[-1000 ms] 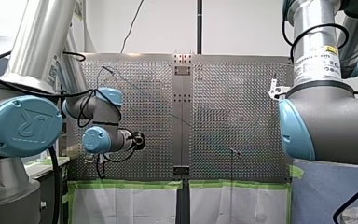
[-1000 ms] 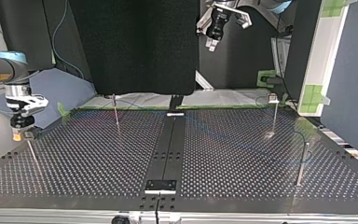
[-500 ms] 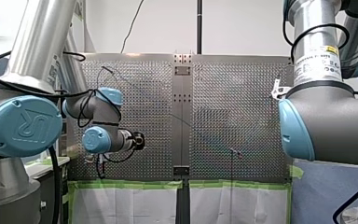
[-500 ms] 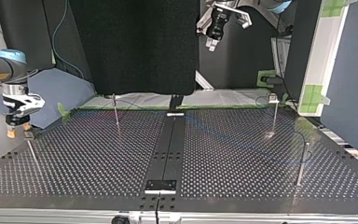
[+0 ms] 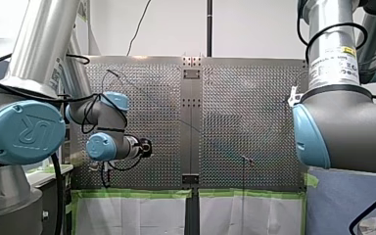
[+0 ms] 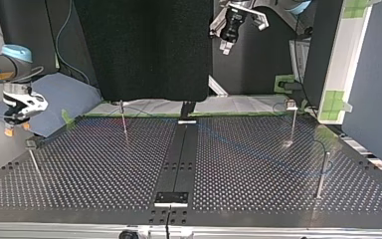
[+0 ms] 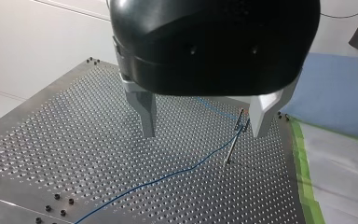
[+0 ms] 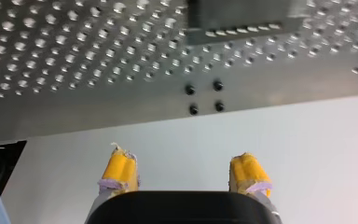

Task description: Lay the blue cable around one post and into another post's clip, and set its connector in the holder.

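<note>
Blue cable [image 7: 168,176] lies under left pincer [image 7: 204,134] (fingers apart) — untouched.

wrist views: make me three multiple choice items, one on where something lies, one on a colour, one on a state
1. In the left wrist view, where does the blue cable lie?
A. on the perforated table, running up to the thin post
B. between the jaws
C. off the table, on the floor

2. What colour are the pads of the right gripper?
A. black
B. yellow
C. white

3. How do the jaws of the left gripper stand?
A. shut on the cable
B. shut on nothing
C. open, holding nothing

Answers:
1 A, the cable crosses the holes and reaches the post.
2 B, both pads show yellow in the right wrist view.
3 C, bare table shows in the wide gap between the metal jaws.
</note>
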Controlling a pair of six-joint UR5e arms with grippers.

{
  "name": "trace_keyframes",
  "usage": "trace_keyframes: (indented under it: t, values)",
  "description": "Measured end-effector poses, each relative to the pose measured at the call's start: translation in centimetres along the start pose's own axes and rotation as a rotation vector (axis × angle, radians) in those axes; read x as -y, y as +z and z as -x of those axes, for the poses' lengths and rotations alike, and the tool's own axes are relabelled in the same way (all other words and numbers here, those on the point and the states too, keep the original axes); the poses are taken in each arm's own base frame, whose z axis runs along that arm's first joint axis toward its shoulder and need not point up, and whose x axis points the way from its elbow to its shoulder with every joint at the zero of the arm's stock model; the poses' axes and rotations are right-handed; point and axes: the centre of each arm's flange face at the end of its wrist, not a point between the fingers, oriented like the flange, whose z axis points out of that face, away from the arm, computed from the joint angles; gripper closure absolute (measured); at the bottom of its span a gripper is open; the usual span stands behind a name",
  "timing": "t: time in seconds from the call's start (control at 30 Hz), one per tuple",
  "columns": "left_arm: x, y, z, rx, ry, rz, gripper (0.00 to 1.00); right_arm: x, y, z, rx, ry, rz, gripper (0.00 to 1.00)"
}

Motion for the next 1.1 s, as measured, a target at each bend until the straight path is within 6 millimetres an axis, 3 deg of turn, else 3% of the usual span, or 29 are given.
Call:
trace_keyframes:
  t: [0.27, 0.37, 1.1]
  values:
    - [0.1, 0.0, 0.0, -0.001, 0.0, -0.005, 0.0, 1.6, -2.2, -1.6, -0.074, 0.006, 0.033, 0.0]
    - [0.2, -0.1, -0.1, -0.004, 0.001, -0.009, 0.0, 2.5, -2.9, -1.4, -0.088, -0.009, 0.039, 0.0]
    - [0.5, -0.7, -0.4, -0.025, 0.008, -0.017, 0.0, 11.6, -9.5, 6.6, 0.02, -0.067, -0.037, 0.0]
